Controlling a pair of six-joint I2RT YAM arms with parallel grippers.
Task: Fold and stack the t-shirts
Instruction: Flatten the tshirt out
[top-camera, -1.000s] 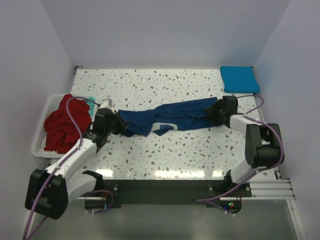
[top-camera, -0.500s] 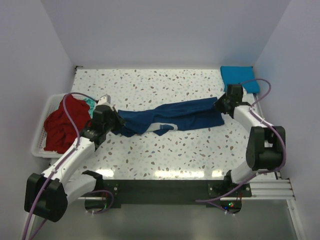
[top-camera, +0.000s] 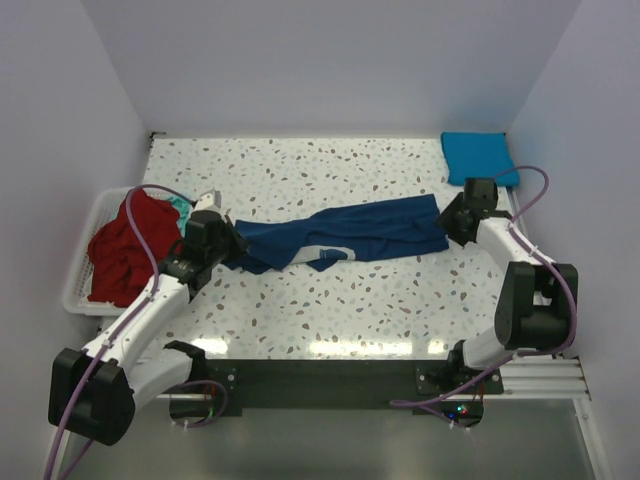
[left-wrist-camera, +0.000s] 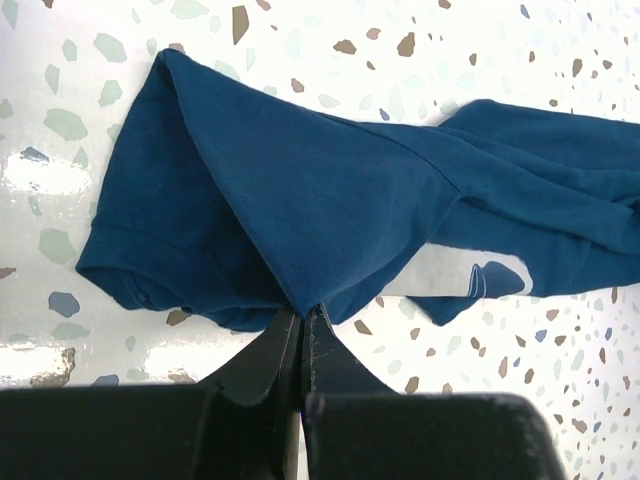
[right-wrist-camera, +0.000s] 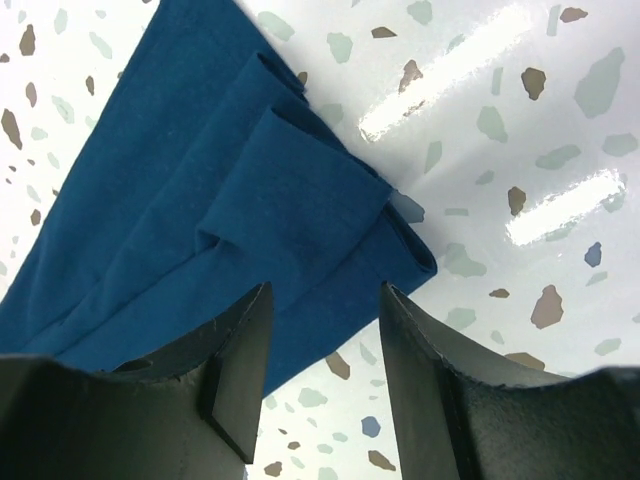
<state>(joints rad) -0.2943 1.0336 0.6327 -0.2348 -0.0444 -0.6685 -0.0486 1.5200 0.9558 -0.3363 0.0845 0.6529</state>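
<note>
1. Your left gripper (left-wrist-camera: 303, 314) is clamped on a thin pinch of the navy t-shirt (top-camera: 370, 230), which lies bunched lengthwise across the middle of the table (top-camera: 300, 170).
2. Your right gripper (right-wrist-camera: 322, 300) has its jaws apart over the shirt's right end and holds nothing.
3. Risk: if you pull left now, the free end drags and bunches worse.
4. Risk: the right end is layered. Grab only the top fold and the spread twists.
5. Risk: the left pinch looks shallow, so a hard tug could slip it.

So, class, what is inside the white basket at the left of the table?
A crumpled red t-shirt fills most of the white basket, with a sliver of teal cloth showing at its far corner. Anything beneath the red heap is covered.
</note>
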